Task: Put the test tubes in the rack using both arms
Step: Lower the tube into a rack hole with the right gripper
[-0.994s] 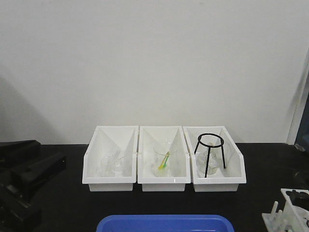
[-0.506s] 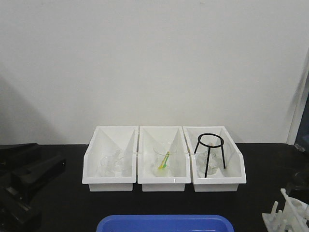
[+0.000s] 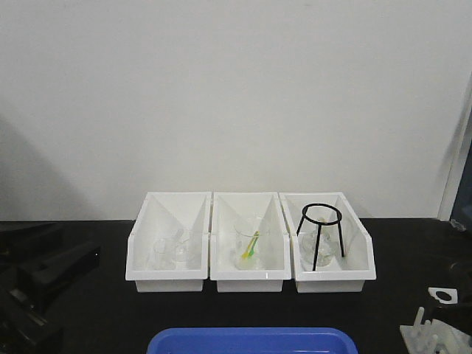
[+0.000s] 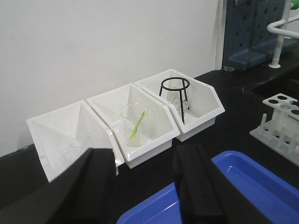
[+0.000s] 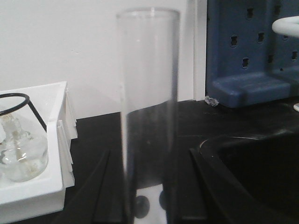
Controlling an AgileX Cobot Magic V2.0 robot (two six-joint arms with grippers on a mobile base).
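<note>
A test tube (image 5: pixel 148 93) is standing upright, mouth up, between the two black fingers of the right pincer (image 5: pixel 149 156). I cannot tell whether the fingers are pinching it or only flanking it. The rack (image 3: pixel 435 335) is sitting at the near right corner of the black tabletop (image 3: pixel 398 302), to the right of a blue tray (image 3: pixel 247 341). The left pincer (image 4: pixel 142 156) is hovering at the left with its fingers spread wide. Three white bins (image 3: pixel 249 279) are lining the far side. The middle one is holding a beaker (image 3: pixel 249 247), and the right one a black wire stand (image 3: pixel 316 251).
</note>
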